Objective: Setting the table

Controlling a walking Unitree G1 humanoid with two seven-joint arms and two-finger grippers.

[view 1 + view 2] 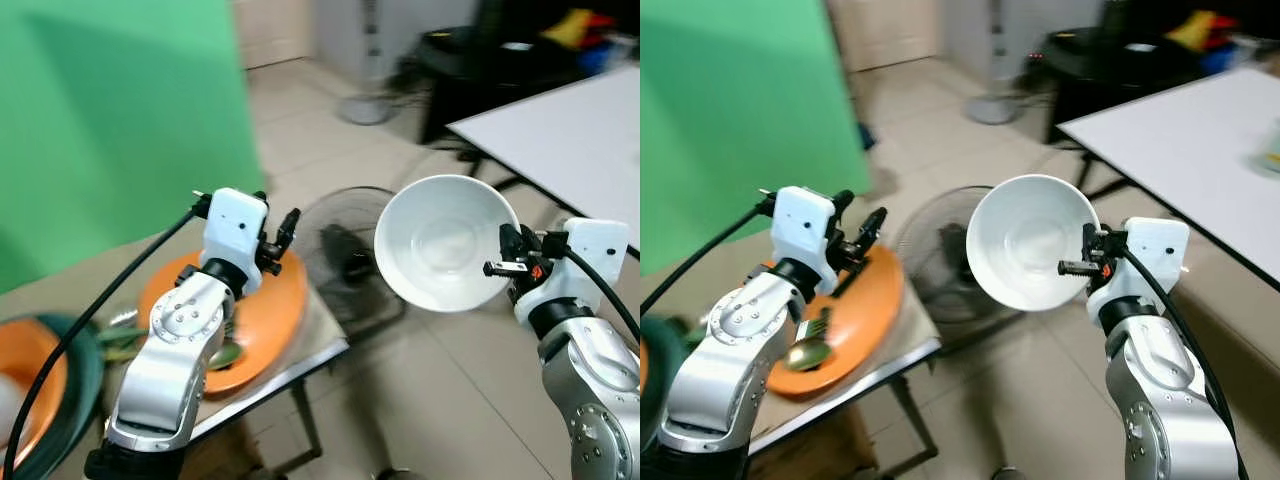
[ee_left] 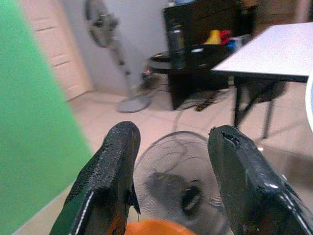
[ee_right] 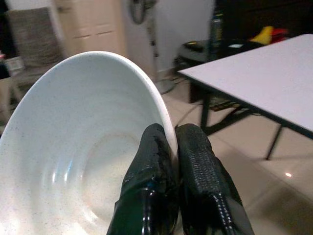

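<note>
1. My right fingers (image 3: 168, 147) pinch the rim of the white bowl (image 1: 445, 240), one inside and one outside; it hangs tilted in the air.
2. I judge the bowl is meant for the white counter (image 1: 570, 130) on my right.
3. My left fingers (image 2: 171, 161) are apart and empty above the orange plate (image 1: 855, 310), where a spoon (image 1: 805, 352) waits.

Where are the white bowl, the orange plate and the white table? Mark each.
white bowl (image 1: 445, 240): left eye view, inside bottom.
orange plate (image 1: 865, 300): right eye view, bare right part.
white table (image 3: 274, 78): right wrist view, bare top.
</note>
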